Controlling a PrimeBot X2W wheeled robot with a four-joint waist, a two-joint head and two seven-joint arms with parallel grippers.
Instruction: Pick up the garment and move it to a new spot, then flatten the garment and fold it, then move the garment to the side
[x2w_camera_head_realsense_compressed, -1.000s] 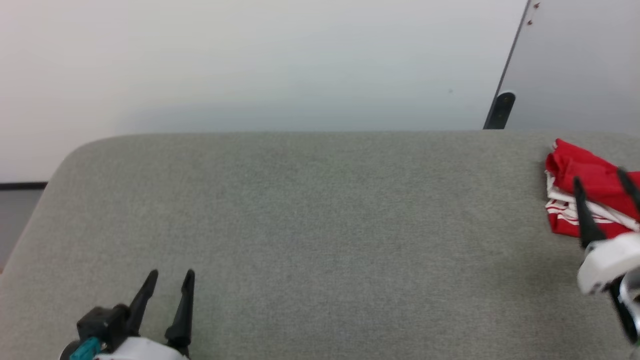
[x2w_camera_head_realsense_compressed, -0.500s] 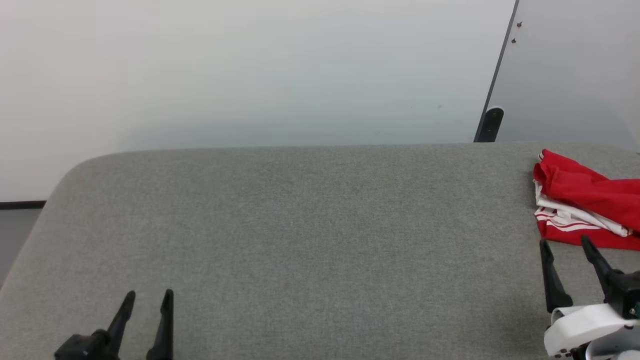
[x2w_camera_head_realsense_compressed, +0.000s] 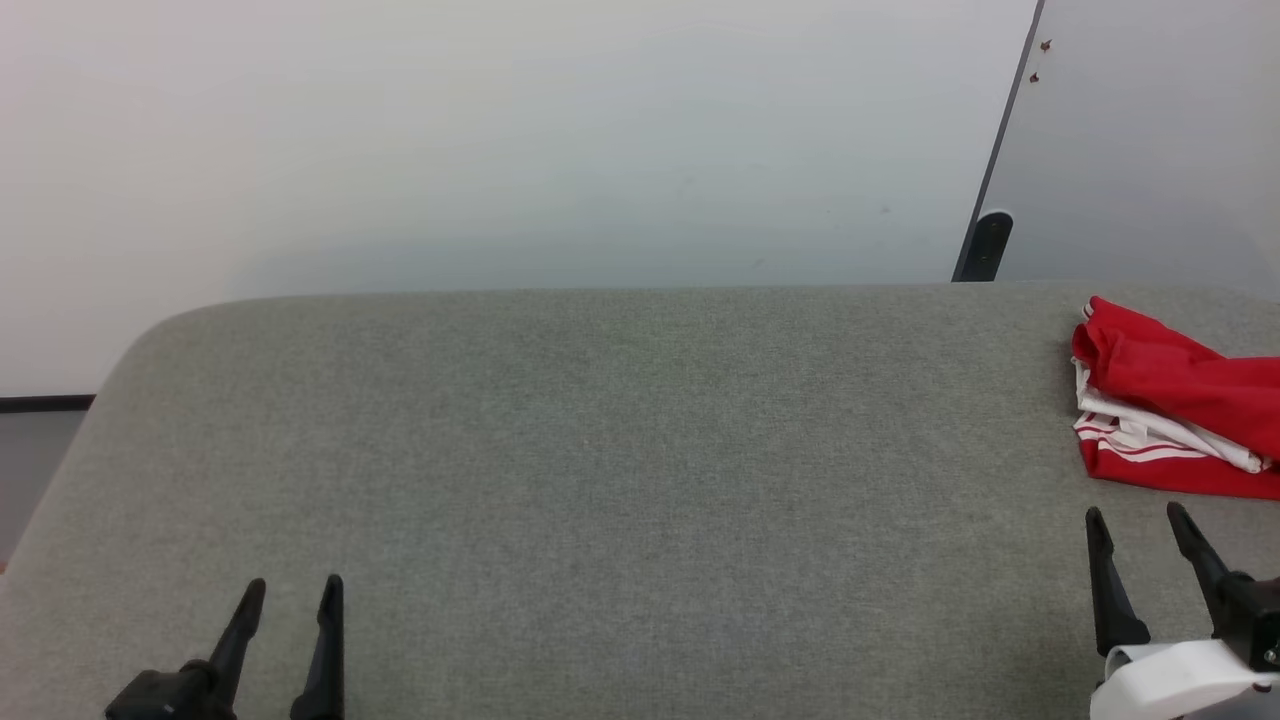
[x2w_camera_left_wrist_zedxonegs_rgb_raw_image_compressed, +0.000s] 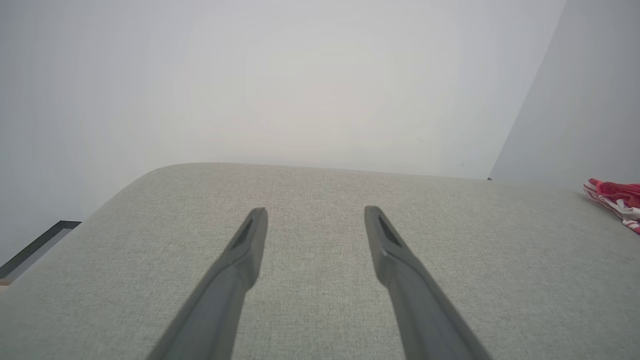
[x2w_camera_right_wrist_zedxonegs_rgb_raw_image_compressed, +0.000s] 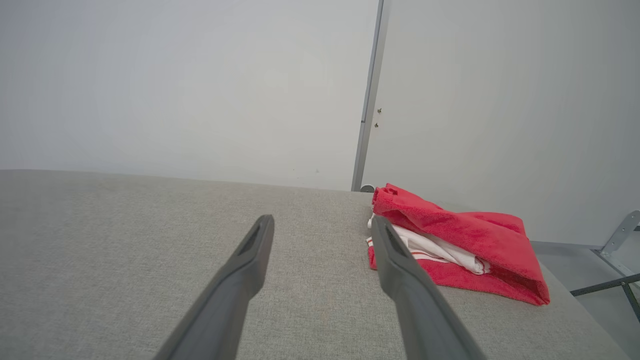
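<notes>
The garment (x2w_camera_head_realsense_compressed: 1170, 375) is lying folded at the far right end of the grey table (x2w_camera_head_realsense_compressed: 600, 450). The left gripper (x2w_camera_head_realsense_compressed: 296, 582) and right gripper (x2w_camera_head_realsense_compressed: 1134, 510) are hovering spread, empty, at its near edge; any retreat should be skirting the stack.

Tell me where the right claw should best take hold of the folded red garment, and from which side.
Probably the garment by its stacked near edge, where white striped layers show between red. Bring the right claw in low along the grey surface, one finger sliding under.
</notes>
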